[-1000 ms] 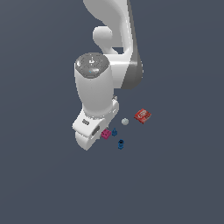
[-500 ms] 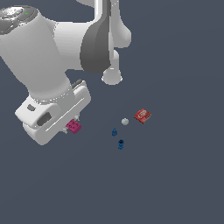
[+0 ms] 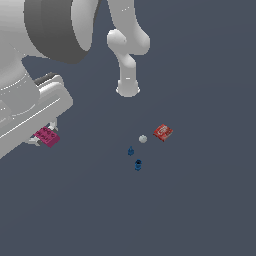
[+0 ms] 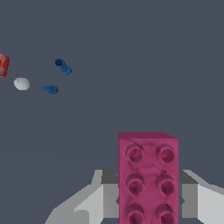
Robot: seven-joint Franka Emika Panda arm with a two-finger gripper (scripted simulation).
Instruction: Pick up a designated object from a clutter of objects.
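The magenta studded brick (image 3: 47, 136) is clamped in my gripper (image 3: 44, 137) at the exterior view's left, lifted well away from the other items. In the wrist view the brick (image 4: 148, 177) stands between the grey fingers (image 4: 94, 199), studs facing the camera. The gripper is shut on it. Left on the dark surface are a red square packet (image 3: 162, 132), a whitish-grey ball (image 3: 143, 139) and two small dark-blue pieces (image 3: 131, 151) (image 3: 138, 165). They also show in the wrist view: packet (image 4: 3, 65), ball (image 4: 21, 83), blue pieces (image 4: 63, 66) (image 4: 50, 89).
The arm's large white and grey links (image 3: 45, 35) fill the exterior view's upper left, and its base (image 3: 128, 89) stands behind the small items. The surface is plain dark grey.
The arm has risen and moved toward the exterior view's left, closer to the camera, carrying the magenta brick away from the other items, which have not moved.
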